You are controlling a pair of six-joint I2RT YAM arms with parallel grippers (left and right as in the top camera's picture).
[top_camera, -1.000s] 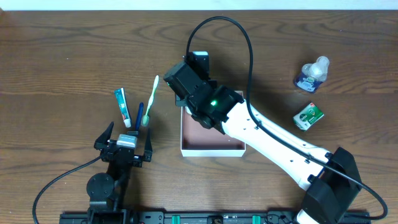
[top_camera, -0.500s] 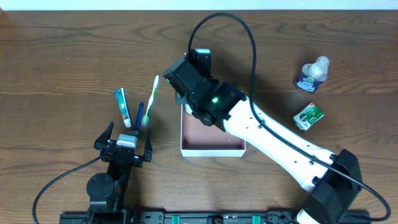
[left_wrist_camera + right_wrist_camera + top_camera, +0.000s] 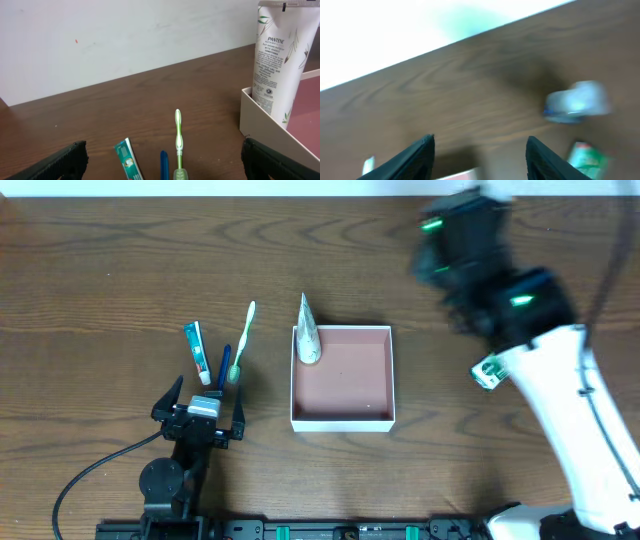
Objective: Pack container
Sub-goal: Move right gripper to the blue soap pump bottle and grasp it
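Note:
The container (image 3: 342,417) is a shallow white-walled box with a pinkish floor at the table's middle. A white Pantene tube (image 3: 308,333) stands leaning in its back left corner and also shows in the left wrist view (image 3: 276,60) beside the container wall (image 3: 257,115). My right gripper (image 3: 443,248) is blurred, open and empty, up at the far right. In the right wrist view (image 3: 480,155) it faces a small clear bottle (image 3: 576,101) and a green packet (image 3: 583,159). My left gripper (image 3: 198,412) is open and empty, just in front of a toothpaste tube (image 3: 197,352), a blue stick (image 3: 224,365) and a green toothbrush (image 3: 240,345).
The green packet (image 3: 488,372) lies right of the container, partly under my right arm. The bottle is hidden by that arm in the overhead view. The toothpaste (image 3: 127,162), blue stick (image 3: 164,165) and toothbrush (image 3: 178,137) lie between my left fingers in the left wrist view.
My right arm has swung fast from the container's back left corner up to the far right. It has let go of the white tube, which now stands in the container.

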